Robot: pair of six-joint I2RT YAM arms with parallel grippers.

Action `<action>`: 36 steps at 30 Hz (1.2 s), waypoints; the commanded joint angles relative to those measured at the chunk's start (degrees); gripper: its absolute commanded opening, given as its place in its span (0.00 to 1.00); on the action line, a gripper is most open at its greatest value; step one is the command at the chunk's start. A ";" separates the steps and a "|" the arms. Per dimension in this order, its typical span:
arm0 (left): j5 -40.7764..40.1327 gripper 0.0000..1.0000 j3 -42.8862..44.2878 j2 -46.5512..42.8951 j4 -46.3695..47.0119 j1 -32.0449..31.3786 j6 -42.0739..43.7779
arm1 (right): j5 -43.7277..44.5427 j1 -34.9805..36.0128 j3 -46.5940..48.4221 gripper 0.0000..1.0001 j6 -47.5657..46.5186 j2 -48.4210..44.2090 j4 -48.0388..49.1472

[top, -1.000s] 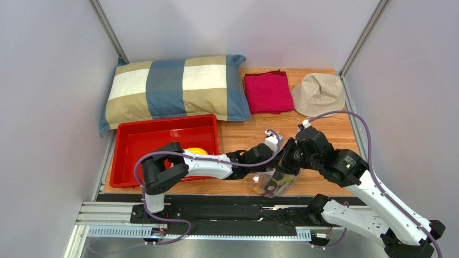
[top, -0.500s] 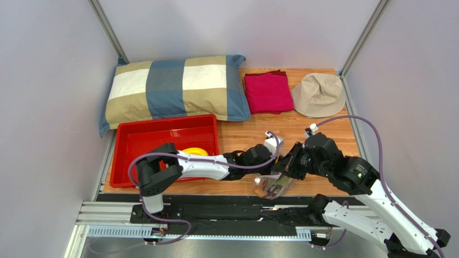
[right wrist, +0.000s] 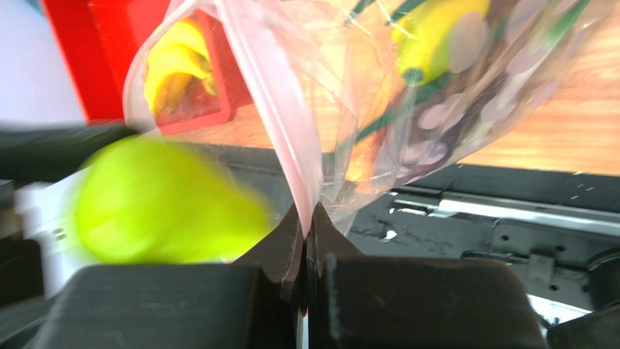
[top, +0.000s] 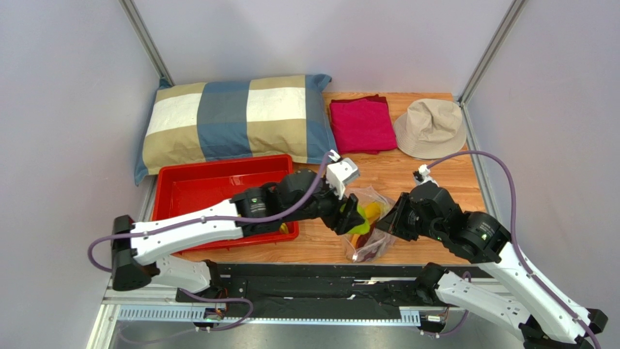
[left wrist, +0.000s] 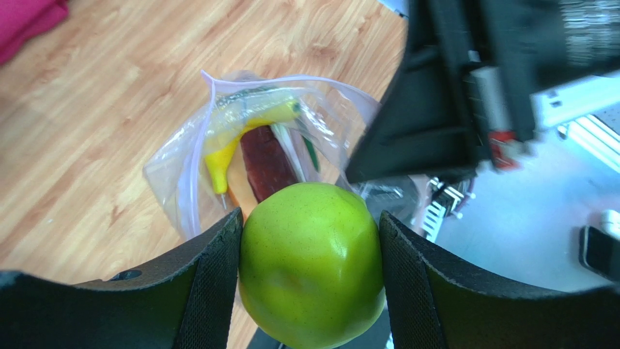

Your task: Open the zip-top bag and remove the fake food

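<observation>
My left gripper [left wrist: 309,218] is shut on the round green fruit [left wrist: 311,269] and holds it just above the open mouth of the zip-top bag [left wrist: 175,171]. In the top view this gripper [top: 352,217] and the fruit [top: 360,227] hang over the bag [top: 370,243] near the table's front edge. My right gripper [right wrist: 307,218] is shut on the bag's pink zip strip [right wrist: 273,109] and holds the mouth up. A yellow banana [left wrist: 231,138], a dark red piece [left wrist: 265,166] and green bits lie inside the bag.
A red tray [top: 196,190] stands left of the bag with a yellow toy [right wrist: 175,73] in it. A checked pillow [top: 233,123], a pink cloth [top: 362,125] and a beige hat [top: 431,127] lie at the back. A black rail runs along the front edge.
My left gripper has come up out of the bag with the green fruit and drawn back towards the tray. My right gripper still pinches the bag's edge, which now stands more open.
</observation>
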 commanded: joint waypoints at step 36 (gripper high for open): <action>-12.07 0.99 -17.17 -28.97 -35.29 51.82 -16.54 | -11.54 0.68 8.53 0.00 -12.55 16.50 10.26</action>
